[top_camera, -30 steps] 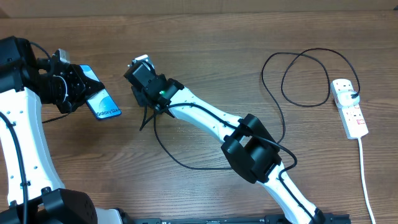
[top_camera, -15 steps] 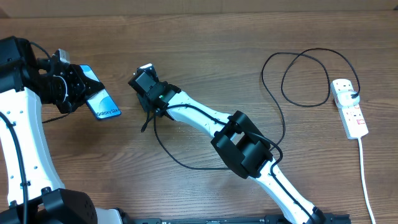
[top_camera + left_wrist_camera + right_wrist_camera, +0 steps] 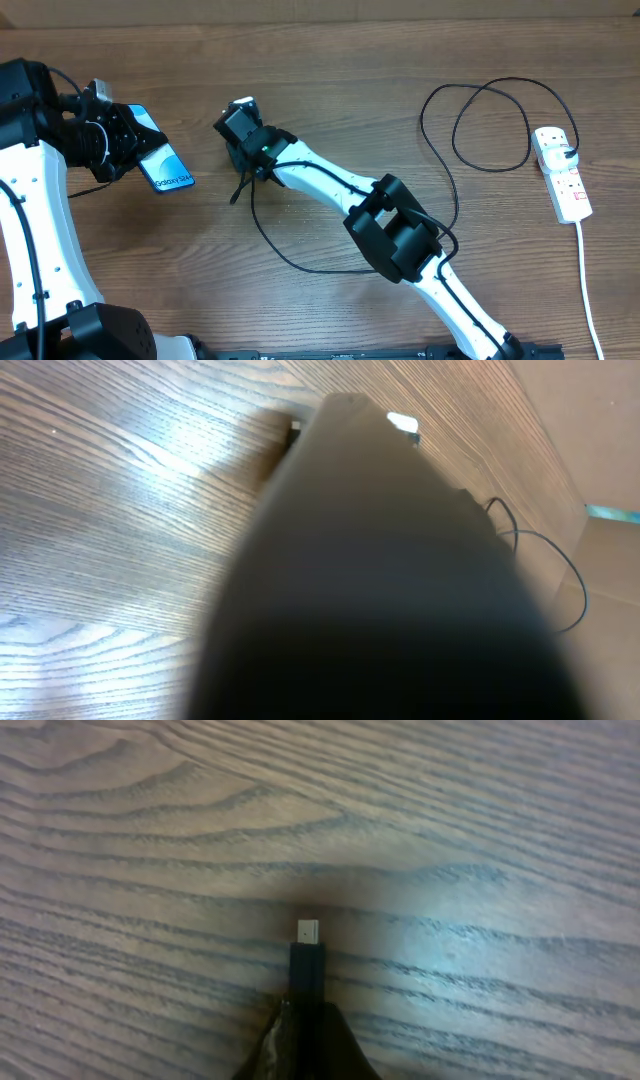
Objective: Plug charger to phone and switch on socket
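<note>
Over at the left of the overhead view, the left arm's fingers (image 3: 128, 140) are pressed together on the slim rectangular phone with the light blue screen (image 3: 168, 168). They hold it tilted above the brown wood-grain table (image 3: 350, 60). The left wrist view has a large dark blur in the middle.

Near the upper middle, the right arm's fingers (image 3: 340, 1058) pinch the small plug end of the long thin black charger cable (image 3: 300, 268). In the right wrist view its pale square tip (image 3: 308, 932) pokes out ahead of them, over bare wood, and is well apart from the phone.

From there the cable sags toward the lower middle, climbs right, and makes a loop in the upper right. It ends at the white elongated power-strip socket (image 3: 562, 175) by the right edge. A white cord (image 3: 588, 290) trails down to the lower right corner.
</note>
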`<move>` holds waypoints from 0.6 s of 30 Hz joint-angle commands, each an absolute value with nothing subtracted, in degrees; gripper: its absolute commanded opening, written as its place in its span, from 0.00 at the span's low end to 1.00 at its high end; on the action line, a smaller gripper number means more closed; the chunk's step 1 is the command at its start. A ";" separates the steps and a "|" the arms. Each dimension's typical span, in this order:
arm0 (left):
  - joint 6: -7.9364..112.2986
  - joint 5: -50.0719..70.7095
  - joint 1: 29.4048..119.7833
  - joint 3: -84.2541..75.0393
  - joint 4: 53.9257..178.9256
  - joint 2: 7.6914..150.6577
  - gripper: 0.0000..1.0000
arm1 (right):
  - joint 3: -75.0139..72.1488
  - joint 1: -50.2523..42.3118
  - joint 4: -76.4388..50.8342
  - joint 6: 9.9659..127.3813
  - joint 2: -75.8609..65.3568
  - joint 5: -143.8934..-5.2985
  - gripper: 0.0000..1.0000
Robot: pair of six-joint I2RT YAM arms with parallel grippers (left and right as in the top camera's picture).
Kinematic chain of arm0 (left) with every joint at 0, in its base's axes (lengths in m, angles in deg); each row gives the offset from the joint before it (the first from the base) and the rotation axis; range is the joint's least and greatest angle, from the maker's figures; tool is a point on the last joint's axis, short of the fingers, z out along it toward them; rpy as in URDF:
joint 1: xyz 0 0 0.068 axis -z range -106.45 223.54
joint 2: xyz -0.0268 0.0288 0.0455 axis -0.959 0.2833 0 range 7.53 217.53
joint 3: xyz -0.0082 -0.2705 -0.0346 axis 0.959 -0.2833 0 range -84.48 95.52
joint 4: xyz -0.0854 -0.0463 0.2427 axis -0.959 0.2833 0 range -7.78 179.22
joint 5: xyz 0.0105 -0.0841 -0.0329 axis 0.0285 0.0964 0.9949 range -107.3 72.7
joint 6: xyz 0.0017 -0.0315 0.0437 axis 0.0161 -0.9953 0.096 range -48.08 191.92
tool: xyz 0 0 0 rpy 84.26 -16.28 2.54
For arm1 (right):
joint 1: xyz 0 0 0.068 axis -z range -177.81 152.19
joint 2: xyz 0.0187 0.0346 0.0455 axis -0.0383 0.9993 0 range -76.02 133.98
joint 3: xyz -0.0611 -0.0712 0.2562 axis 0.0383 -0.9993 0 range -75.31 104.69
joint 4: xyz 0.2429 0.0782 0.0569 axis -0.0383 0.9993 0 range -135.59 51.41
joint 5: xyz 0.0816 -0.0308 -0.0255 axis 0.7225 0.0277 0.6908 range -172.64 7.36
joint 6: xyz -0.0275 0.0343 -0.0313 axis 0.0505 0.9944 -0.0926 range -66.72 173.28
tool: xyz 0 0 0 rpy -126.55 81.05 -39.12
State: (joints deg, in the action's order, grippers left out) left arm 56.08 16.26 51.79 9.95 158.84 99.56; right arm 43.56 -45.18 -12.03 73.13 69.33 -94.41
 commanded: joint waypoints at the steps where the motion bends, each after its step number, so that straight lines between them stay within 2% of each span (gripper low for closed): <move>1: 57.79 16.79 51.81 10.91 158.49 98.70 0.04 | 43.14 -44.31 -5.73 74.40 69.95 -91.37 0.04; 6: 57.81 16.74 51.81 10.91 158.49 98.70 0.04 | 43.21 -41.90 14.35 74.25 69.90 -91.66 0.04; 11: 57.81 16.74 51.81 10.91 158.12 98.70 0.04 | 43.21 -36.79 35.21 67.36 69.90 -91.61 0.04; 14: 57.81 16.74 51.81 10.91 157.55 98.70 0.04 | 43.21 -33.42 41.11 66.31 69.90 -91.48 0.04; 18: 57.79 16.74 51.81 10.91 156.98 98.70 0.04 | 43.21 -29.62 40.82 66.29 69.90 -85.14 0.08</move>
State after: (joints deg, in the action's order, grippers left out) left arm 56.10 16.24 51.79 9.95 157.37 99.56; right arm 44.65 -31.89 42.35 67.78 66.32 -89.84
